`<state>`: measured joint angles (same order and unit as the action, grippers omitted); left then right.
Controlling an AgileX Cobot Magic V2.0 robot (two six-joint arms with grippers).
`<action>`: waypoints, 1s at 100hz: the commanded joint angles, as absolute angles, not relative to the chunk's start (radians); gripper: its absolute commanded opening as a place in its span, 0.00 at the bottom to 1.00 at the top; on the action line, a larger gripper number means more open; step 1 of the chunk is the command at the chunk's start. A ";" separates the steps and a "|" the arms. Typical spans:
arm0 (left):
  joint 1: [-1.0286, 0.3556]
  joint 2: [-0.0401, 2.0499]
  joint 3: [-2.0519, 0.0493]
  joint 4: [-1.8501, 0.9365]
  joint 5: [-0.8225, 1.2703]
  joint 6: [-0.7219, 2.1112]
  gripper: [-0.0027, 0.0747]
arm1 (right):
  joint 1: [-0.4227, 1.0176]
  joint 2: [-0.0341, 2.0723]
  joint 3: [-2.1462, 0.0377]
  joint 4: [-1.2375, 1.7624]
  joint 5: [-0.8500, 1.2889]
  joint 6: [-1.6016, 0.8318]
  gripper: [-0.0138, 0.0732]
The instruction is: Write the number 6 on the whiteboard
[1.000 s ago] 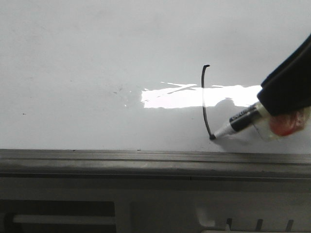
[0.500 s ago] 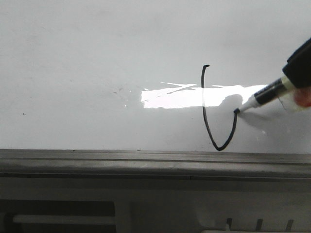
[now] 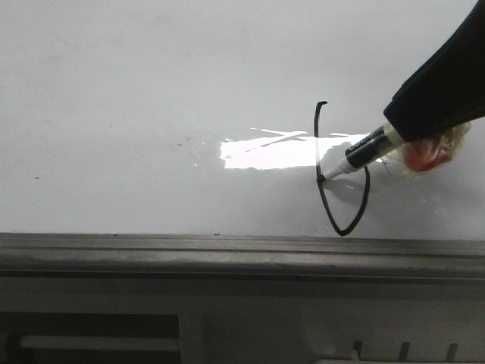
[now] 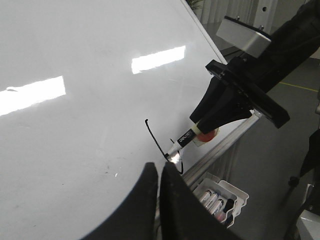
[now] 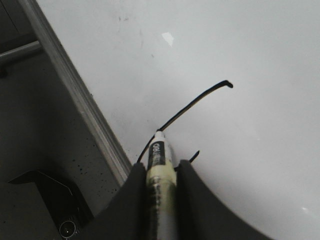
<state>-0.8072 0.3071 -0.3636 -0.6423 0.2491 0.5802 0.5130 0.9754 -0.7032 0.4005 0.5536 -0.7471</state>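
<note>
Since 0.5 s ago, right gripper [image 5: 159, 175], clamped on marker [image 3: 362, 154], swung its tip back onto number 6 [image 3: 327, 199]'s stem.

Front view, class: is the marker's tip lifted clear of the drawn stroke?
No: the marker tip sits right on the number 6, touching its tall line where the loop closes on the whiteboard.

The right tool [image 5: 160, 172] reaches in from the right, fingers clamped; the left tool [image 4: 160, 172] hangs with fingers pressed together.
</note>
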 commanded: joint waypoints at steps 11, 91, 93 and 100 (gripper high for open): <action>-0.806 0.315 -0.390 -0.661 0.188 0.573 0.01 | 0.519 0.925 -0.786 0.456 0.553 -0.741 0.08; -0.865 0.969 -0.676 -0.657 0.567 0.892 0.55 | 0.591 0.985 -0.938 0.533 0.916 -0.746 0.08; -0.875 0.989 -0.691 -0.657 0.575 0.906 0.55 | 0.600 0.988 -0.938 0.533 0.914 -0.749 0.08; -0.910 1.050 -0.735 -0.657 0.579 0.929 0.55 | 0.633 0.999 -0.938 0.533 0.901 -0.754 0.08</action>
